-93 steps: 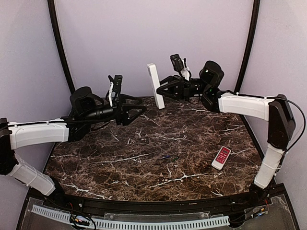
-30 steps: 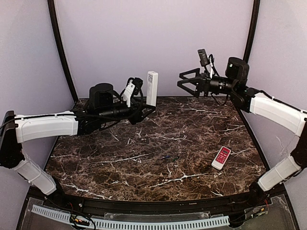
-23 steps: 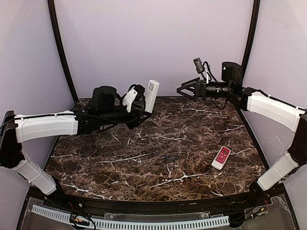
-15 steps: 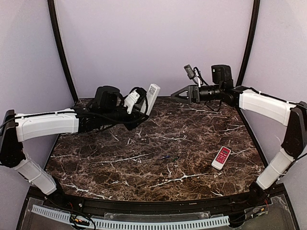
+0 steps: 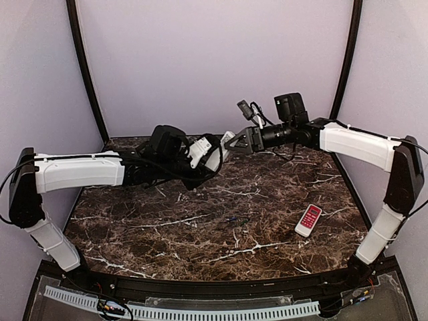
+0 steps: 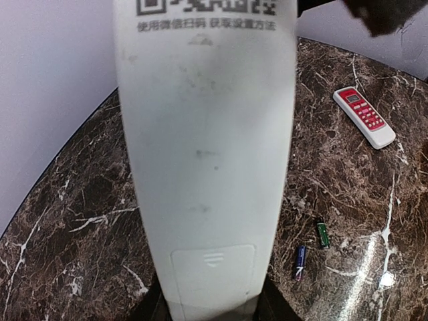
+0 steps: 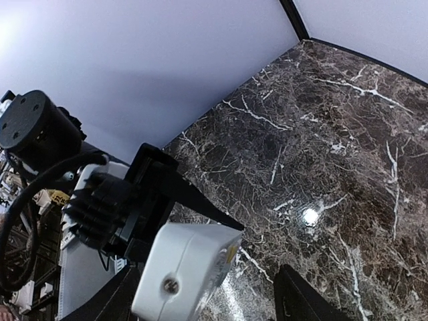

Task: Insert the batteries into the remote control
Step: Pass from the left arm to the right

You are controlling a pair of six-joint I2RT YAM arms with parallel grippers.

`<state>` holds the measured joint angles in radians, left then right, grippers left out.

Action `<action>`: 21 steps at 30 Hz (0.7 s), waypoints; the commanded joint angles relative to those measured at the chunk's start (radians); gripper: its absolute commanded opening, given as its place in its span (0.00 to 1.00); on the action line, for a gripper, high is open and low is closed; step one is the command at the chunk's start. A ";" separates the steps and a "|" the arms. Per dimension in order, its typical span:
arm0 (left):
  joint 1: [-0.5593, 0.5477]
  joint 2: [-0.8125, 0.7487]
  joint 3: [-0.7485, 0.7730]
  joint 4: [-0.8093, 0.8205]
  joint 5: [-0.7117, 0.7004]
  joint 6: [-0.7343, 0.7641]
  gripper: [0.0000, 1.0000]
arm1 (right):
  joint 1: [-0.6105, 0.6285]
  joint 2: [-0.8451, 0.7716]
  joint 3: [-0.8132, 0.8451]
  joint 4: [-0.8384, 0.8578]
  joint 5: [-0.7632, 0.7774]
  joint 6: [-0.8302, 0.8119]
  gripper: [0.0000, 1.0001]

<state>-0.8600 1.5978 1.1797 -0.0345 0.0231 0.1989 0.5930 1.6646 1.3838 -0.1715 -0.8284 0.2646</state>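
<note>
My left gripper [image 5: 204, 159] is shut on the lower end of the long white remote control [image 5: 219, 151] and holds it tilted above the back of the table. In the left wrist view the remote's back [image 6: 207, 147] fills the middle, with a QR label and a closed battery cover [image 6: 212, 266]; the left gripper [image 6: 212, 311] clamps its base. My right gripper [image 5: 234, 142] is open at the remote's far end, which lies between its fingers in the right wrist view [image 7: 190, 267]. Two batteries, one blue [image 6: 299, 262] and one green [image 6: 323, 234], lie on the table [image 5: 234, 219].
A short red-and-white remote [image 5: 308, 220] lies at the table's right side and also shows in the left wrist view [image 6: 364, 117]. The dark marble table [image 5: 167, 234] is ringed by purple walls and black corner posts [image 5: 83, 63].
The right gripper gave the remote over to the left gripper. Since then the left arm has carried it rightward and tilted it, and the open right gripper has swung left to its far end.
</note>
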 commanded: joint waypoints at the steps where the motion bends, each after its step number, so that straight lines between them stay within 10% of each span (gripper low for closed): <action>1: -0.023 0.014 0.050 -0.019 -0.011 0.035 0.01 | 0.004 0.041 0.053 -0.008 0.028 0.045 0.64; 13: -0.038 0.038 0.090 -0.071 -0.144 0.054 0.01 | 0.003 0.088 0.072 -0.030 -0.028 0.070 0.18; 21: -0.039 -0.002 0.053 -0.042 -0.170 0.018 0.54 | -0.062 0.073 0.011 0.102 -0.107 0.157 0.00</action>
<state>-0.8978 1.6508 1.2446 -0.1017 -0.1402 0.2359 0.5697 1.7512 1.4319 -0.1844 -0.8284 0.3580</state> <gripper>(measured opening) 0.441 0.204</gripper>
